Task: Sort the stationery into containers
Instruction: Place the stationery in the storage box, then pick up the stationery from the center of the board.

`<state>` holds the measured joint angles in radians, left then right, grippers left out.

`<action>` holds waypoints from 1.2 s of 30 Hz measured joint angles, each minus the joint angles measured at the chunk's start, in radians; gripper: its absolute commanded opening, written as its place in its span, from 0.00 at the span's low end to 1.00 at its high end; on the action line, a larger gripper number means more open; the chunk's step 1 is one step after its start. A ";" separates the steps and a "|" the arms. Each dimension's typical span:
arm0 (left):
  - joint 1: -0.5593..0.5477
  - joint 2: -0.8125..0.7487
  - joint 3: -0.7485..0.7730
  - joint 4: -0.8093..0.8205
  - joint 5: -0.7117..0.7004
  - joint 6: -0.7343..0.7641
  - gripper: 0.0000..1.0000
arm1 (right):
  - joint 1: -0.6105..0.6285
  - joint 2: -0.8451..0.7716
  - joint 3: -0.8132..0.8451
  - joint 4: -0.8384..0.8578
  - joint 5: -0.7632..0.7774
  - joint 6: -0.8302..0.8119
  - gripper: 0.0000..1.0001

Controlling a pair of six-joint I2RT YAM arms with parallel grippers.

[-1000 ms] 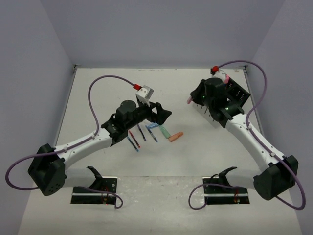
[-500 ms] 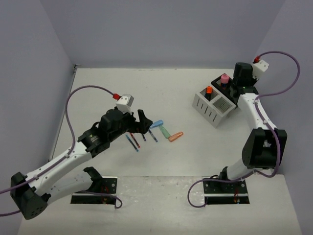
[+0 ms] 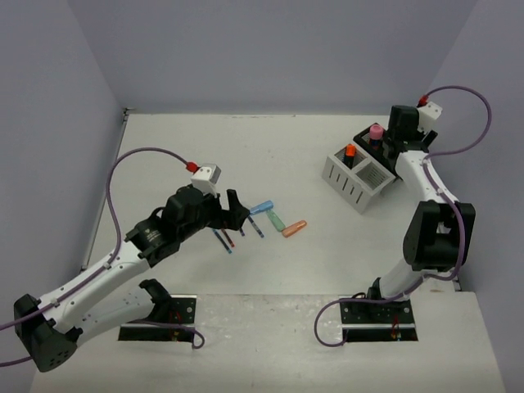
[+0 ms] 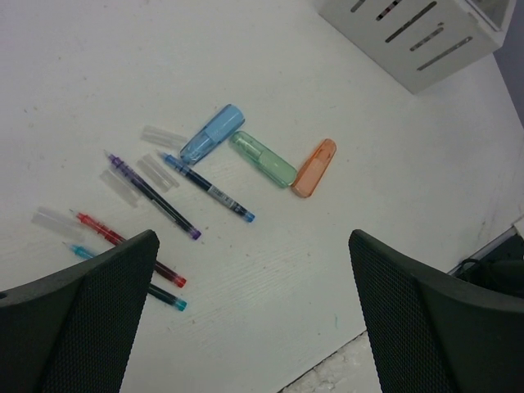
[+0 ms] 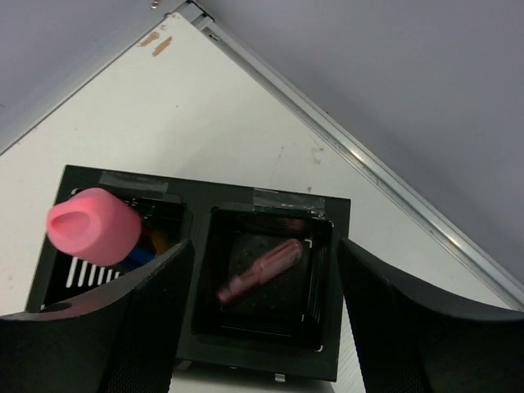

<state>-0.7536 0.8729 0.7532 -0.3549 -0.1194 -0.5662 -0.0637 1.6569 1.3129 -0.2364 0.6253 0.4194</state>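
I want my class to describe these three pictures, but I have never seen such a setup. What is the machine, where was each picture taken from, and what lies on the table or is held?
These are two robot arms bolted to a table, each ending in a two-finger gripper. The wide picture looks down from above and behind them. The other two come from cameras on the wrists; the dark shapes at the bottom are that arm's own fingers. The left gripper hangs open over four thin pens and a blue highlighter, a green highlighter and an orange highlighter. The right gripper is open above a black box, which holds a pink cylinder and a slim pink item. A white box stands beside it. Neither gripper holds anything.
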 measured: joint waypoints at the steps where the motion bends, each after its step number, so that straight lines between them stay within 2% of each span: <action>1: 0.000 0.015 0.000 0.001 0.002 0.001 1.00 | 0.001 -0.006 0.010 -0.010 -0.017 0.003 0.72; 6: -0.044 0.182 0.025 0.018 0.022 0.013 1.00 | 0.052 -0.120 0.018 -0.096 -0.127 0.014 0.67; 9: -0.132 0.373 0.111 0.018 0.017 0.062 0.99 | 0.160 -0.262 -0.026 -0.129 -0.241 0.015 0.62; 12: -0.218 0.575 0.231 0.035 0.019 0.132 0.89 | 0.251 -0.446 -0.140 -0.144 -0.402 0.024 0.60; 14: -0.259 0.699 0.311 0.037 0.023 0.183 0.79 | 0.276 -0.566 -0.229 -0.155 -0.481 0.032 0.61; 18: -0.283 0.888 0.448 0.032 0.040 0.273 0.65 | 0.283 -0.717 -0.360 -0.210 -0.550 0.039 0.61; 22: -0.281 1.012 0.560 0.007 0.065 0.359 0.47 | 0.283 -0.809 -0.412 -0.265 -0.588 0.042 0.61; 26: -0.281 1.115 0.657 -0.017 0.088 0.421 0.47 | 0.284 -0.880 -0.413 -0.289 -0.617 0.039 0.61; 36: -0.275 1.152 0.661 -0.048 0.069 0.456 0.47 | 0.284 -0.929 -0.430 -0.311 -0.653 0.032 0.60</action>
<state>-1.0287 2.0252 1.4137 -0.4026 -0.0508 -0.1104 0.2207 0.7281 0.8830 -0.5472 -0.0282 0.4511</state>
